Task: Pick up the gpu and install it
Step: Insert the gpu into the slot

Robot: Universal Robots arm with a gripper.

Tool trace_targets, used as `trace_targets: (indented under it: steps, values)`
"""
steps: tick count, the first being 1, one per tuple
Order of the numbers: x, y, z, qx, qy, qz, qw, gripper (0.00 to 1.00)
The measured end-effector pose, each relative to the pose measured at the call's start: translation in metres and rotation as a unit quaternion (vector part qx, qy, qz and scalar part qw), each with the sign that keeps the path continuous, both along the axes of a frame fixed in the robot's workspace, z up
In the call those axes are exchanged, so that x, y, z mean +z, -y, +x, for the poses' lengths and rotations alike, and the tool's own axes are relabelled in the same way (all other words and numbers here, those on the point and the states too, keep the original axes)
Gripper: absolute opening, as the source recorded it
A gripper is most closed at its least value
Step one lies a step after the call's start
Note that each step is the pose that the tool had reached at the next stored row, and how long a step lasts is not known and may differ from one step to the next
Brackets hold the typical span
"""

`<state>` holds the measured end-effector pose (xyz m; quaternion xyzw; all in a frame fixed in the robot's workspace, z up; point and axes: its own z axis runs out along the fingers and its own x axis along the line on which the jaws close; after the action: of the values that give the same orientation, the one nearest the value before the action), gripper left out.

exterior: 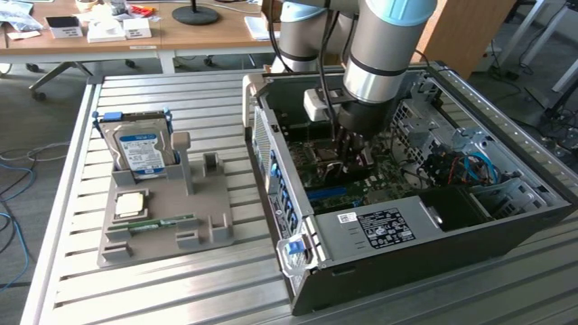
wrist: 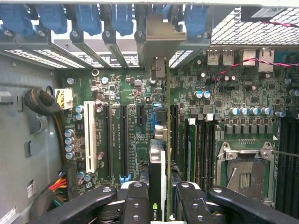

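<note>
Exterior view's right: inside the open computer case, over the motherboard, the gripper had its jaws clamped on the gpu, edge-on above the slots. The card looked light, stiff and fragile, best gripped by its flat faces.

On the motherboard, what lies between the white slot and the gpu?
From the white slot toward the gpu, the wrist view shows two long black expansion slots, both empty, then a short black slot; the claw grips the gpu.
</note>
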<state>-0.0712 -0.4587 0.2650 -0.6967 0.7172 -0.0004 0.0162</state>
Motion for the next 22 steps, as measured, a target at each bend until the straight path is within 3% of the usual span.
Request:
trace_targets:
  steps: [22]
  values:
    - [-0.0017, 0.0017, -0.0017, -0.004, 0.0000, -0.0041, 1.0000, 0.27]
